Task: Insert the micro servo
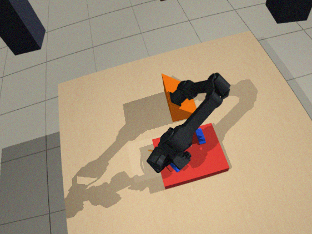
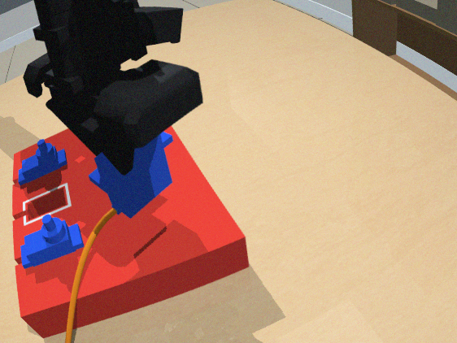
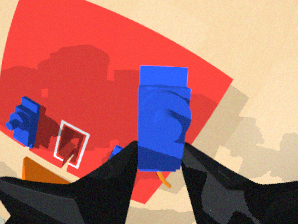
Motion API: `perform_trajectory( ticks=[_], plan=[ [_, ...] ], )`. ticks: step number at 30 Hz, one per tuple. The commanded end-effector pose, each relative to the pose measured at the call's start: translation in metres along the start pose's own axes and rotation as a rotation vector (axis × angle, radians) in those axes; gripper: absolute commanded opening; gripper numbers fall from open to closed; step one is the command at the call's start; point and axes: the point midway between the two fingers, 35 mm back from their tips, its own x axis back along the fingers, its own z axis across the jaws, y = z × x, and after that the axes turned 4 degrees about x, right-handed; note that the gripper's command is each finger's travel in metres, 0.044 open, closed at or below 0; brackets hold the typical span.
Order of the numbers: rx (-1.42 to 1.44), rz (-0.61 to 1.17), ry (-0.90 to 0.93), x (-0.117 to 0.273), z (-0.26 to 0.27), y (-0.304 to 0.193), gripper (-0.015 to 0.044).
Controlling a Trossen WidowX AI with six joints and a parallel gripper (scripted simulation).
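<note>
The orange cable [image 1: 150, 150] [image 2: 81, 260] [image 3: 162, 179] ran nearest, over the red deck's edge [image 1: 211, 166] [image 2: 163, 276] [image 3: 115, 30]; if it snagged or slid beneath the body, it could have twisted the servo or missed the side notch. Behind it stood the nearer fitted servo [image 2: 53, 245] [image 3: 116, 152], which a low sideways carry might have clipped

Beyond, the gripper [image 1: 180, 161] [image 2: 128, 162] [image 3: 158, 147] had the loose micro servo [image 1: 175, 167] [image 2: 142, 191] [image 3: 162, 110] pinched, over the deck and well apart from its pocket. Whether it touched the deck, I could not tell. An off-centre grip could have let it swivel, leaving an ear propped on the rim

Left of it lay the white-outlined pocket [image 2: 49, 201] [image 3: 71, 145], unfilled; a skewed approach would likely have jammed there. Past that sat the farther fitted servo [image 1: 200, 136] [image 2: 42, 162] [image 3: 25, 122], another thing to knock
</note>
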Motion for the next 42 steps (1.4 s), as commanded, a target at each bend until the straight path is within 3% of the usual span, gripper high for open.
perform_trajectory(
  ticks=[1, 27, 42],
  plan=[
    [0.000, 0.002, -0.003, 0.001, 0.001, -0.009, 0.0000],
    [-0.007, 0.000, 0.002, 0.001, 0.080, 0.035, 0.0000],
    [-0.402, 0.001, 0.001, 0.001, 0.080, 0.035, 0.0000]
  ],
)
